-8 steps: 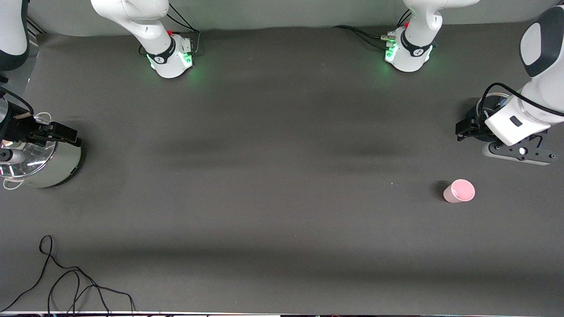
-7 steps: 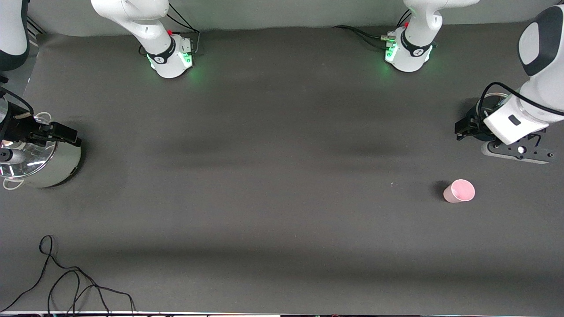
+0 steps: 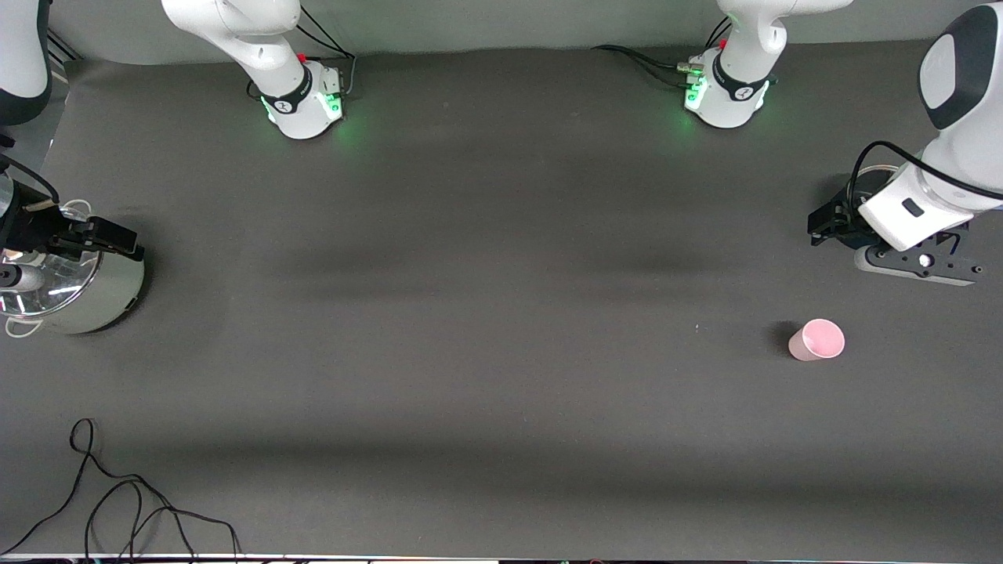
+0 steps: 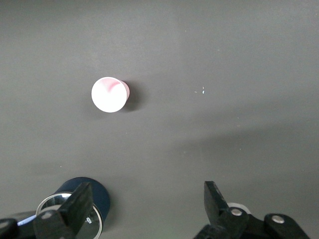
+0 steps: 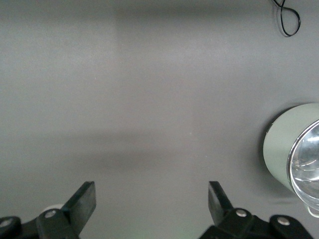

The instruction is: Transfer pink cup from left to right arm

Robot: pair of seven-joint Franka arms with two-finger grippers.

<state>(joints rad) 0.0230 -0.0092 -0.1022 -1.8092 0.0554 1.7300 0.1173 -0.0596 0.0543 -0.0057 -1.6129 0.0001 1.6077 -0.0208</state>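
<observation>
Noted dark grey matte table (image 3: 501, 313); pink cup (image 3: 816, 340) upright, unheld, toward left arm's end; left gripper (image 4: 144, 209) spread above table; right gripper (image 5: 149, 206) spread beside steel pot (image 3: 74, 294); black cable (image 3: 117, 501) near front edge.

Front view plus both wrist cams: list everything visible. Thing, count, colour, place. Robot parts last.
pink cup: one, pale pink, upright on the table toward the left arm's end, held by nothing.
pot: one, silvery green with a shiny lid, at the right arm's end of the table.
dark round container: one, dark blue, beneath the left gripper.
cable: one, black, looped on the table near the front camera, toward the right arm's end.
table: one, dark grey.
left gripper: one, black fingers, open, up over the dark round container.
right gripper: one, black fingers, open, waiting beside the pot.
</observation>
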